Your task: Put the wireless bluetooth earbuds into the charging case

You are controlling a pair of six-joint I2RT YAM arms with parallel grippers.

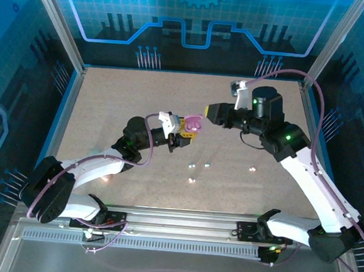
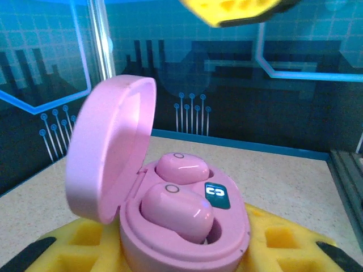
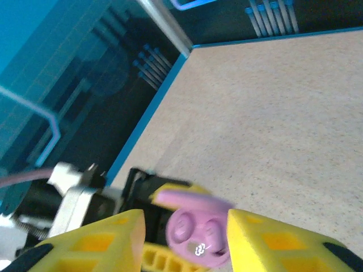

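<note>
Your right gripper (image 3: 184,222) hangs just above and beside the case (image 2: 237,235), its yellow fingers spread apart and gripping nothing. In the left wrist view one of its fingertips shows at the top edge, clear of the lid (image 2: 108,153). Your left gripper (image 1: 185,134) is closed on the case, a yellow finger pressed to each side of its base. It holds the case over the middle of the table (image 1: 109,105) with the lid hinged up and back. Two pink earbuds sit in the case. The rear earbud (image 2: 182,168) lies low in its well. The front earbud (image 2: 176,211) looks a little proud and tilted, though that may be the close angle. Judging from this, insertion is nearly or fully done, and your right gripper has already let go. Draw the right gripper straight up and away with fingers wide, so neither tip grazes the lid or drags the front earbud out. Hold the left grip firm and level, because a tilt could tip a loose bud. If the front earbud is not flush, press it lightly from above with one fingertip rather than pinching it. A few pale specks (image 1: 192,166) lie on the table nearer the arms; what they are cannot be told.
</note>
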